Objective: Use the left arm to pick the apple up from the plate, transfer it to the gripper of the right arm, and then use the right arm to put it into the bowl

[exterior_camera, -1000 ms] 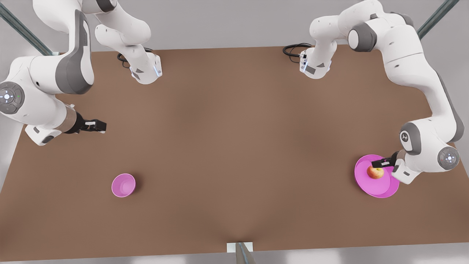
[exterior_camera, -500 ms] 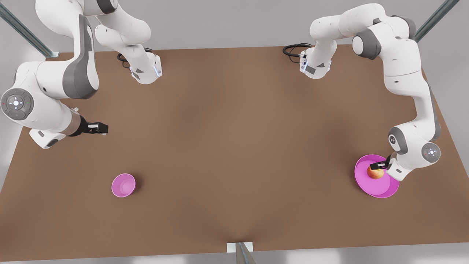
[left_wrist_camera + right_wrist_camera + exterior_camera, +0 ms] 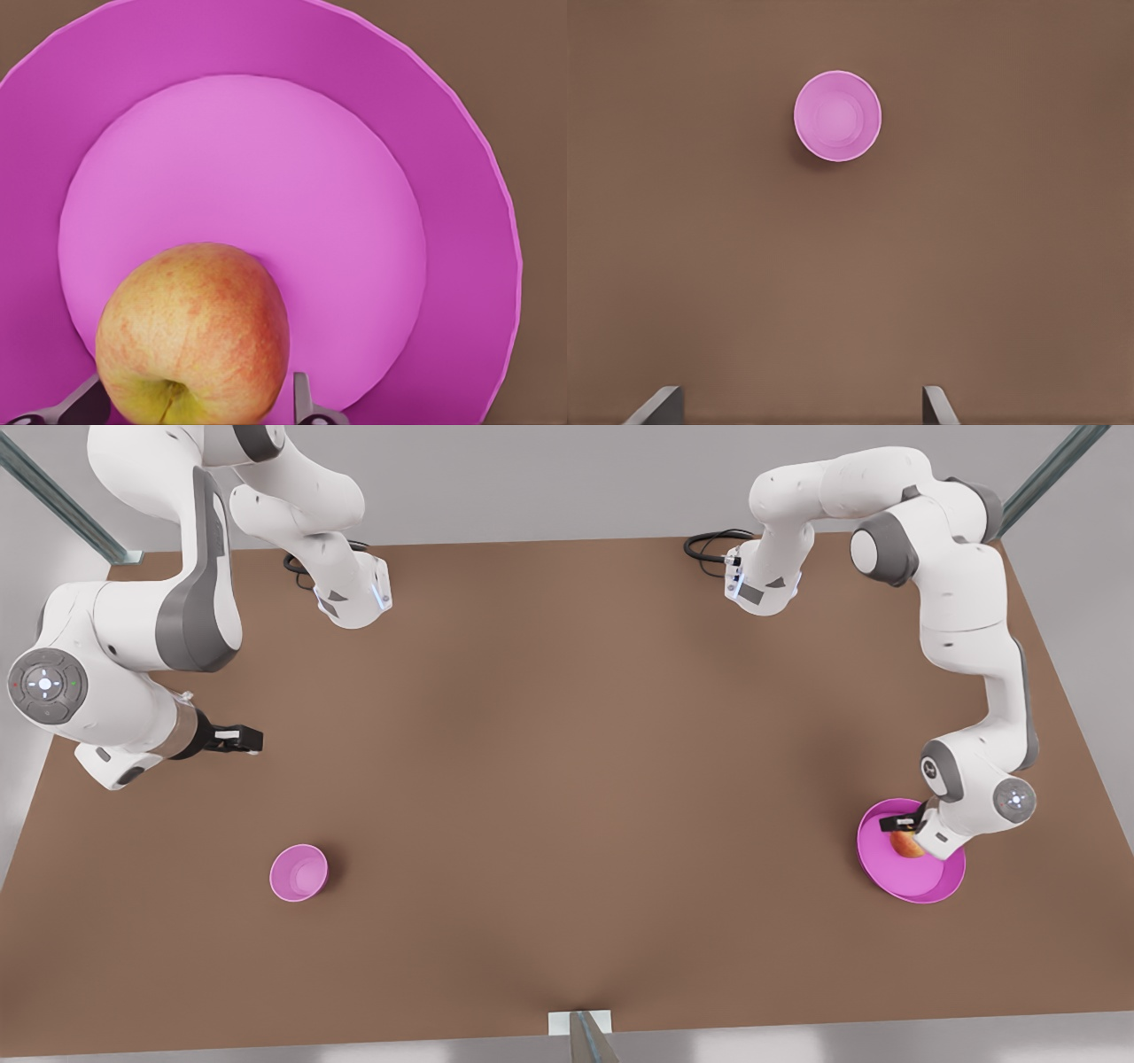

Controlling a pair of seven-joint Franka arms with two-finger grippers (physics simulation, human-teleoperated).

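The red and yellow apple [image 3: 905, 844] [image 3: 190, 332] lies on the wide magenta plate [image 3: 921, 881] [image 3: 266, 177] at the front view's right. My left gripper [image 3: 898, 833] [image 3: 195, 409] is down at the apple and open. One finger stands on each side of the fruit, and the wrist hides part of the apple in the front view. The small magenta bowl [image 3: 299, 872] [image 3: 837, 115] stands at the front view's lower left. My right gripper [image 3: 248, 738] [image 3: 799, 409] hovers open and empty above the table, back from the bowl.
Both arm bases [image 3: 354, 598] [image 3: 762, 584] and a black cable [image 3: 709, 545] sit at the table's far edge. A metal post [image 3: 585, 1036] rises at the near edge. Brown tabletop [image 3: 567, 779] stretches between bowl and plate.
My left arm has folded down and the left gripper has dropped over the apple, covering more of it. The right arm shifted only slightly.
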